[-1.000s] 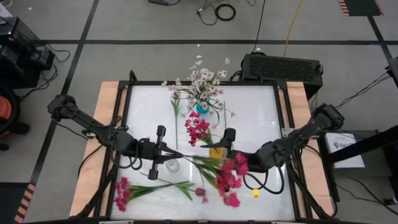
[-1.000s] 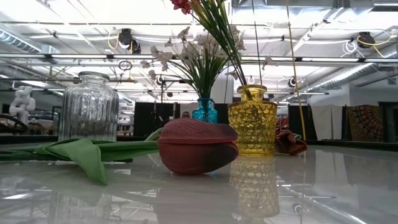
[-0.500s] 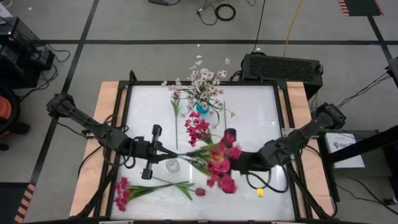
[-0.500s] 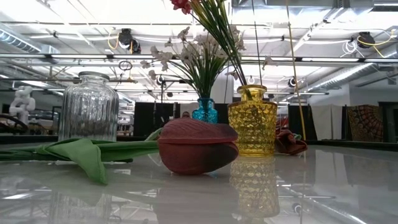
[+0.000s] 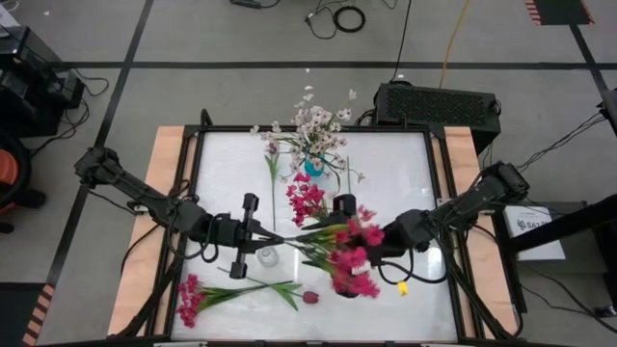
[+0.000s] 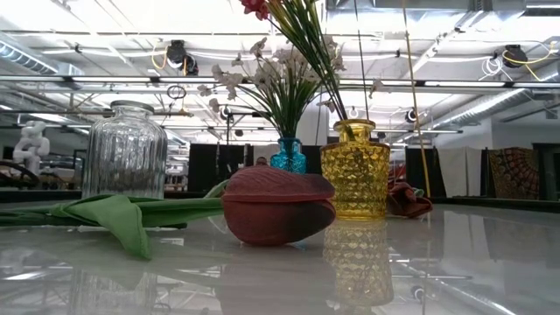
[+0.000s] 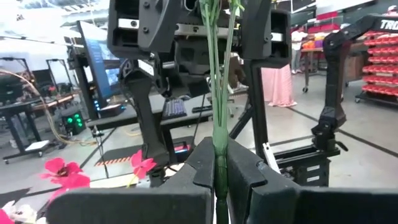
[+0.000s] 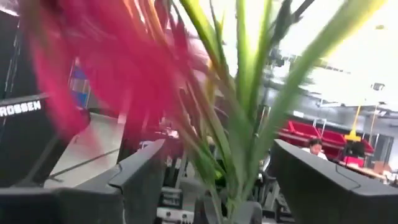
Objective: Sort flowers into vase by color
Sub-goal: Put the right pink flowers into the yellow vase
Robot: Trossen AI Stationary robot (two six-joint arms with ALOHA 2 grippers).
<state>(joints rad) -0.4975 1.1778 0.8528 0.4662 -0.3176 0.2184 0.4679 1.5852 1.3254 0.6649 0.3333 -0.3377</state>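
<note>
Magenta blooms (image 5: 353,260) on a long green stem hang in the air between my two arms, just beside the yellow vase (image 5: 335,234), which I take as my landmark. My left pincer (image 5: 253,234) is clamped on the stem's lower end; my left wrist view shows the stem (image 7: 219,124) pinched tight between the fingers. My right pincer (image 5: 359,253) stands with its jaws apart around the leafy part near the blossoms. A second ago the blooms lay lower and farther from the yellow vase; now they have swung up and toward it, and my right jaws have widened. I judge that I am passing the spray over to the right arm for placing with the magenta flowers (image 5: 307,198) already in that vase. Farther from the vase, another magenta spray (image 5: 190,299) and a maroon tulip (image 5: 311,298) wait on the surface (image 5: 395,173).
</note>
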